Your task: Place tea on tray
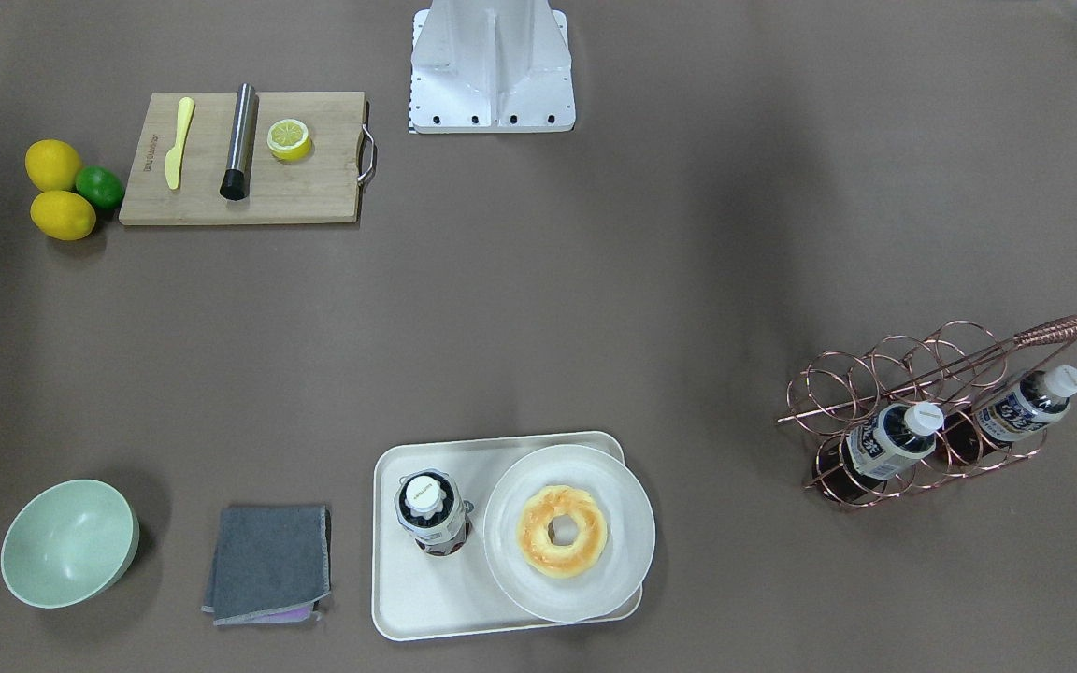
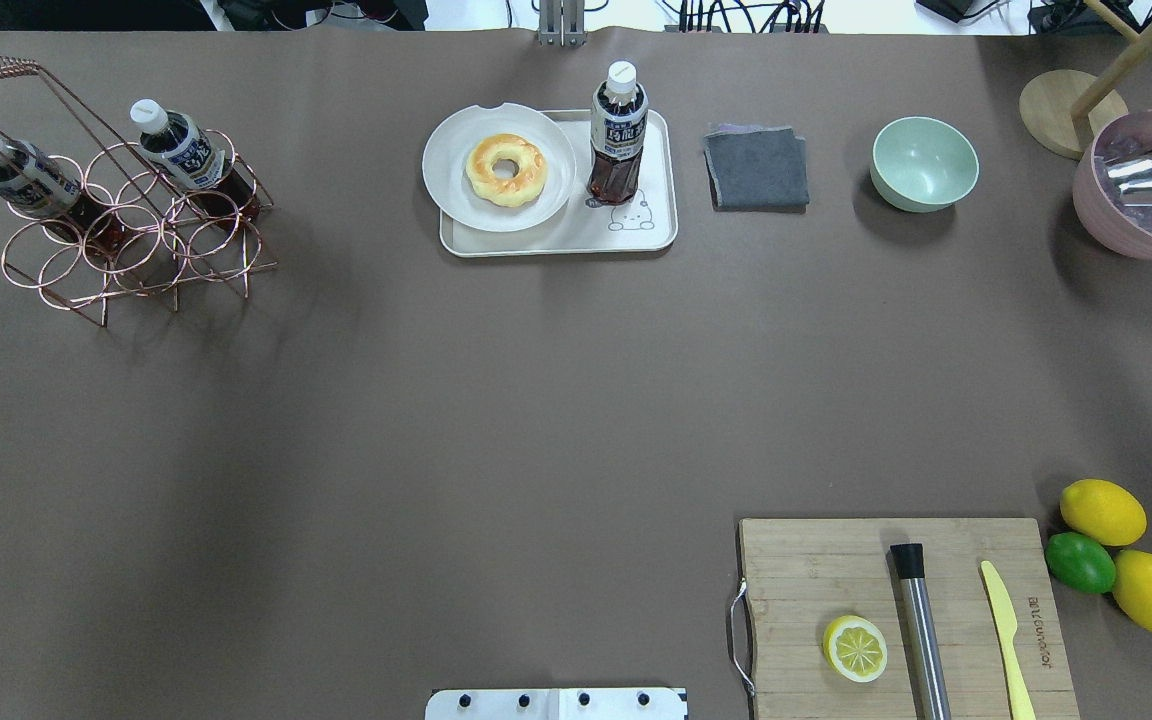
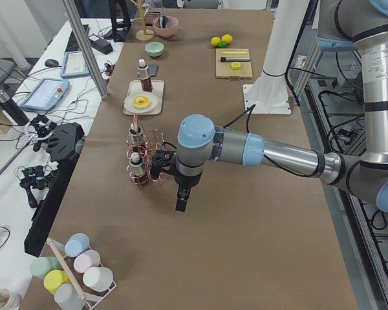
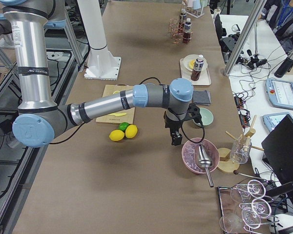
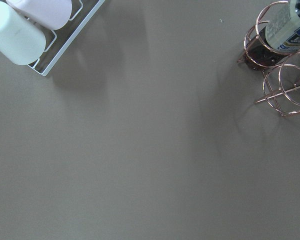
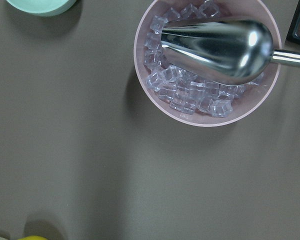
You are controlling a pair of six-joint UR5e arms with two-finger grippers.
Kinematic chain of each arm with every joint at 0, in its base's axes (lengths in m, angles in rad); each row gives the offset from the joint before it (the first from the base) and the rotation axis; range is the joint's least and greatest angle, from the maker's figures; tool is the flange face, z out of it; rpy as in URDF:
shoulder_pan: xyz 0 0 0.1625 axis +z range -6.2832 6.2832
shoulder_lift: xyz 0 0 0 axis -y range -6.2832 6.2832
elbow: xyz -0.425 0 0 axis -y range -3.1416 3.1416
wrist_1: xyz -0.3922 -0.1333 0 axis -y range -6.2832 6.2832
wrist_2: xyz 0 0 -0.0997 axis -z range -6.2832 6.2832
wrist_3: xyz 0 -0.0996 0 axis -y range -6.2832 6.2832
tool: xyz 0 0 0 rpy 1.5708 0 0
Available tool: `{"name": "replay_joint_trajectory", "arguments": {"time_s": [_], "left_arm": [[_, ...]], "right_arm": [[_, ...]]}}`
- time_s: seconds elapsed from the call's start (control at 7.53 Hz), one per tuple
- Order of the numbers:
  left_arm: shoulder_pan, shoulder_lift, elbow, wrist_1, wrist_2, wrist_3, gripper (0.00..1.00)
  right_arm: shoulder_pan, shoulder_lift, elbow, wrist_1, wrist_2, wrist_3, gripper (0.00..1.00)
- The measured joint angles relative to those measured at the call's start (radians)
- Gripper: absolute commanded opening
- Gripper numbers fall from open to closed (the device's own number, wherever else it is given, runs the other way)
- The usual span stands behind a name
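One tea bottle (image 1: 431, 514) stands upright on the cream tray (image 1: 417, 598), beside the plate; it also shows in the overhead view (image 2: 618, 135) on the tray (image 2: 661, 165). Two more tea bottles (image 2: 21, 175) (image 2: 186, 150) stand in a copper wire rack (image 2: 136, 240). My left gripper (image 3: 181, 200) shows only in the exterior left view, hanging near the rack; I cannot tell if it is open or shut. My right gripper (image 4: 176, 140) shows only in the exterior right view, above the table by the pink bowl; I cannot tell its state.
A round plate with a doughnut (image 2: 504, 168) overlaps the tray. A grey cloth (image 2: 756, 167), a green bowl (image 2: 924, 163) and a pink bowl of ice with a scoop (image 2: 1146, 185) stand along the far edge. A cutting board (image 2: 836, 570) and lemons (image 2: 1101, 512) are near right.
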Motion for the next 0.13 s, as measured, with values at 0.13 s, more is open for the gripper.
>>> {"name": "replay_joint_trajectory", "arguments": {"time_s": [0.13], "left_arm": [[0.000, -0.003, -0.001, -0.001, 0.003, -0.002, 0.97]], "right_arm": [[0.001, 0.002, 0.004, 0.000, 0.000, 0.000, 1.00]]}}
